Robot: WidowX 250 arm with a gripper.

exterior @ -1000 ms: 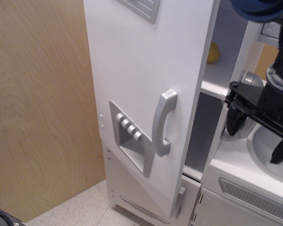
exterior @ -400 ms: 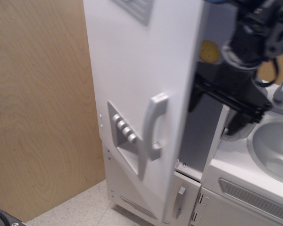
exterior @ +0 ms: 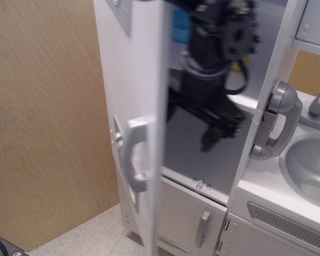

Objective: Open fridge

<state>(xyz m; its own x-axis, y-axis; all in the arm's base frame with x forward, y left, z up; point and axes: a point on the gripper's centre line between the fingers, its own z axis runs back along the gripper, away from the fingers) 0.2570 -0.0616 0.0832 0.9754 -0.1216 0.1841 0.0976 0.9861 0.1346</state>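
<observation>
The fridge [exterior: 133,64] stands left of centre, a tall white cabinet against a wooden wall [exterior: 42,117]. Its big door [exterior: 144,106] is swung well out and shows nearly edge-on, so the front face is a narrow strip. The grey handle [exterior: 133,160] sticks out to the left of the door edge, upright, and a bit of the grey dispenser recess shows just behind it. The cavity behind the door is open to view: a grey back panel, a white shelf [exterior: 245,101] partway up and a white floor edge with two small fittings near the front. The black arm [exterior: 216,48] reaches into this cavity from the top, blurred, with a blue patch high up on its left. The hand [exterior: 213,136] hangs low in the opening, right of the door edge and apart from the handle; it is too smeared to say whether its fingers are wide or narrow, and nothing can be seen in them. A yellow thing [exterior: 239,65] peeps out behind the arm on the shelf. Below the cavity is a small door [exterior: 186,218] with a short grey handle, shut. To the right, a grey phone [exterior: 274,125] hangs on the side post, beside a grey sink [exterior: 309,168] with a tap [exterior: 318,102] behind it. Speckled floor [exterior: 90,237] shows at the lower left.
</observation>
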